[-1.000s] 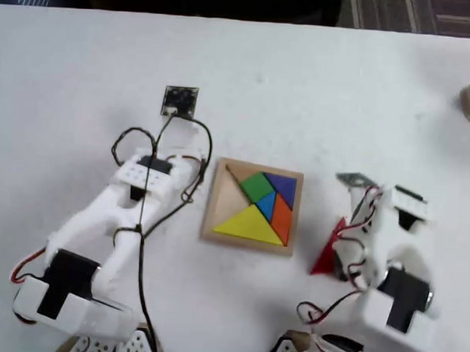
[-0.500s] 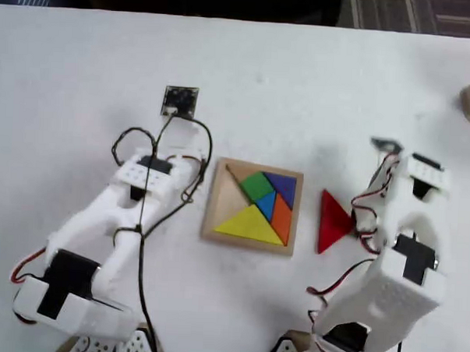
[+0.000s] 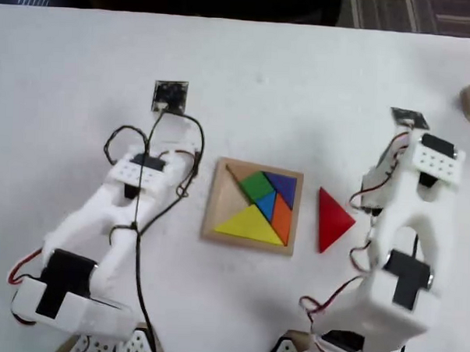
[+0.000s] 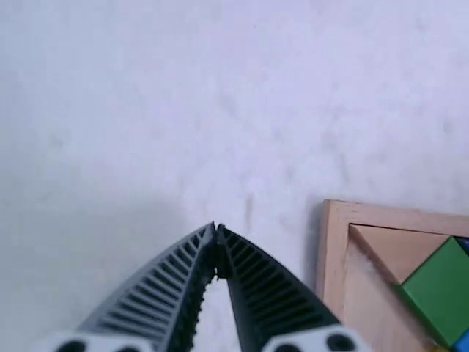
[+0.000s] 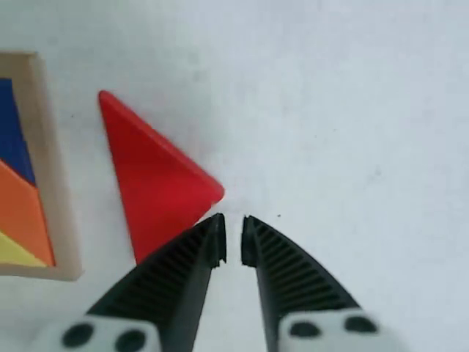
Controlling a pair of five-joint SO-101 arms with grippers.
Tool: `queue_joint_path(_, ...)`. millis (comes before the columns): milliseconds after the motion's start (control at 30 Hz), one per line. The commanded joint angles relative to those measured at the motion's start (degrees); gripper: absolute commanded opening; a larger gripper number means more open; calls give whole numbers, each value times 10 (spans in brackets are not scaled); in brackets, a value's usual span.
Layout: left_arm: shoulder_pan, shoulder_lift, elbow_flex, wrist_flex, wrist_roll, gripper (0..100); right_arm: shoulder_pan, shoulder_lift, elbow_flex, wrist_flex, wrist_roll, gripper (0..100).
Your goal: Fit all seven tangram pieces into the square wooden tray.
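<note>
Lying free just beside the tray, the red triangle borders the narrowly parted right gripper.

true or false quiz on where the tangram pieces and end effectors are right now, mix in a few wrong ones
1. The red triangle lies on the table, outside the wooden tray. True.
2. The left end effector grips a green piece. False: it is shut on nothing, over bare table beside the tray.
3. A yellow triangle sits in the tray. True.
4. The tray is completely filled. False: it shows a bare triangular gap of wood.
5. The right end effector holds the red triangle. False: the triangle lies flat on the table next to it, not between its fingers.
</note>
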Motion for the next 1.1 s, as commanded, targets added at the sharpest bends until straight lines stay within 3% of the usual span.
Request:
queue_joint_path(0,-17,-33,-11,-17,-7,24,-39,-80,59,-12,-24,142)
queue_joint_path(133,-31,-33,-13,-27,-7,24,-58,-108,128,-88,-88,217)
queue_joint_path(333,-33,-33,-10,-24,-8,30,-85,-113,180,-149,-121,224)
queue_joint_path(500,-29,-30,-9,-11,-59,164,-119,-113,189,-147,-125,224)
queue_joint_path(633,-29,-29,-13,5,-50,234,-152,-109,188,-147,-127,224)
queue_joint_path(800,-29,-29,-13,4,-52,205,-156,-109,190,-150,-192,224)
queue_joint_path(967,-30,-29,-11,4,-55,170,-145,-108,190,-154,-194,228)
queue_joint_path(1067,-32,-29,-11,4,-55,166,-145,-107,192,-167,-194,287)
